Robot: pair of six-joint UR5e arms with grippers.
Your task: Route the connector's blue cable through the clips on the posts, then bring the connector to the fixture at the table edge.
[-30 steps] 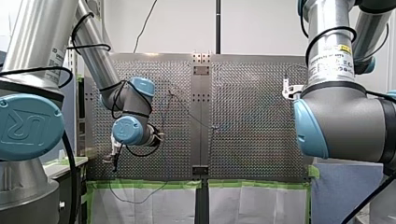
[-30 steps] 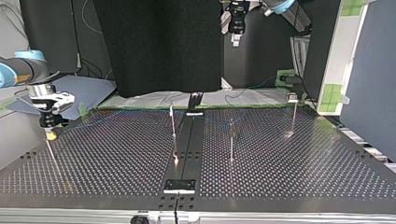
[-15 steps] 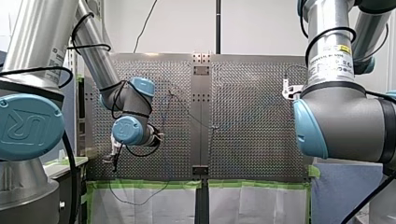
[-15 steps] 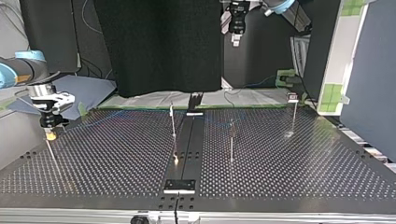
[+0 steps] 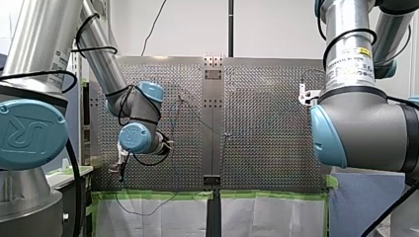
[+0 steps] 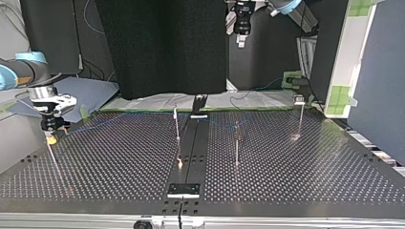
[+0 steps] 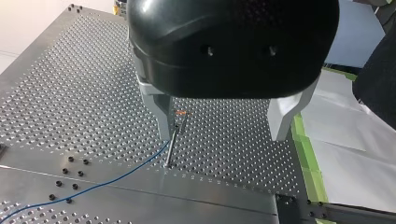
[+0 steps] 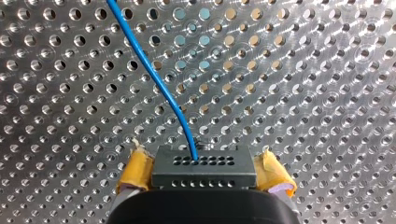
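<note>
— Where do I find the connector?
— Look to nine o'clock in the top view. Your right gripper (image 6: pixel 51 137) hangs low over the table (image 6: pixel 119 162) there. In the right wrist view its yellow pads (image 8: pixel 137 168) pinch the dark connector (image 8: pixel 203 167) from both sides, and the blue cable (image 8: pixel 154 74) leaves the connector's face toward eleven o'clock.
— And moving right from there?
— You pass the first post (image 6: pixel 176 125) near the middle, then the second post (image 6: pixel 236 143) just past it.
— My other gripper?
— Your left gripper (image 6: pixel 242 40) sits up at twelve o'clock, well above the table's far edge. The left wrist view shows its fingers (image 7: pixel 161 112) spread wide, with a post (image 7: pixel 171 148) just beside one of them. The blue cable runs in to that post from eight o'clock.
— Anything further right?
— Only the third post (image 6: pixel 299 117), toward three o'clock
</note>
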